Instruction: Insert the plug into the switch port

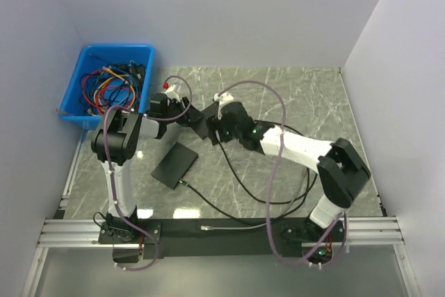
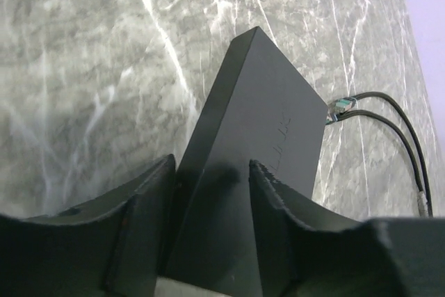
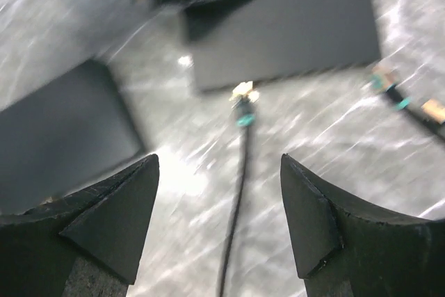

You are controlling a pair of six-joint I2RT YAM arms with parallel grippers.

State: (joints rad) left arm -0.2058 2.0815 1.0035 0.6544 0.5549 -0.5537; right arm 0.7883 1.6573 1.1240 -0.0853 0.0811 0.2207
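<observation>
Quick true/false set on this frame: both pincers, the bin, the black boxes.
1. The right pincer is open with nothing between its fingers. True.
2. The blue bin is empty. False: it holds a tangle of coloured cables.
3. A black box sits between the left pincer fingers. True.
4. Only one black box is in the scene. False: a second black box lies flat on the table.
</observation>
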